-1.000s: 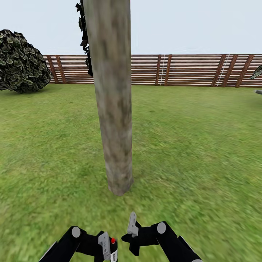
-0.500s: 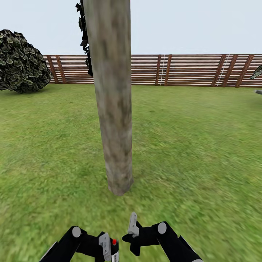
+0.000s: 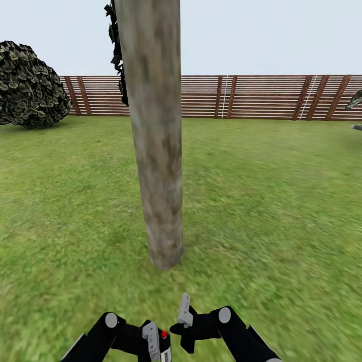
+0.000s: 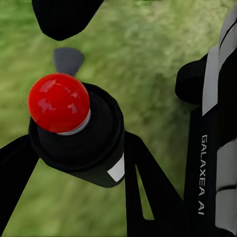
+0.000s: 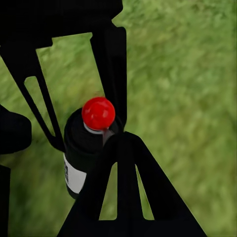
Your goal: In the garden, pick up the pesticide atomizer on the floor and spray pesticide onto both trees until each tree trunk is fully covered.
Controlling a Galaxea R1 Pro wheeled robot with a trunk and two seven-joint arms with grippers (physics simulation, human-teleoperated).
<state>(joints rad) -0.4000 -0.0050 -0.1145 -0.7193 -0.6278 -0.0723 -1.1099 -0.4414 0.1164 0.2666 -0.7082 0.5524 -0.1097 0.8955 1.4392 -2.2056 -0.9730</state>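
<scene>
One small shift: the left claw [image 3: 157, 344], clamped on the pesticide atomizer [image 3: 164, 341], slides right toward the tree trunk [image 3: 156, 141], lining up; right claw [image 3: 183, 322] state unclear.

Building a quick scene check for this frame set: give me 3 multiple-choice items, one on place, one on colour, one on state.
1. Where does the tree trunk stand relative to the robot?
A. straight ahead on the grass
B. behind the fence
C. inside the bush

2. What colour is the knob on top of the spray can?
A. blue
B. red
C. yellow

3. What is the left gripper doing?
A. hanging open over bare grass
B. resting against the trunk
C. holding the spray can

Key:
1 A, the trunk rises from the grass just ahead of both grippers, with the fence far behind.
2 B, both wrist views show a glossy red ball on the dark can.
3 C, the left wrist view shows the can between the fingers, and the head view shows it at that gripper.
</scene>
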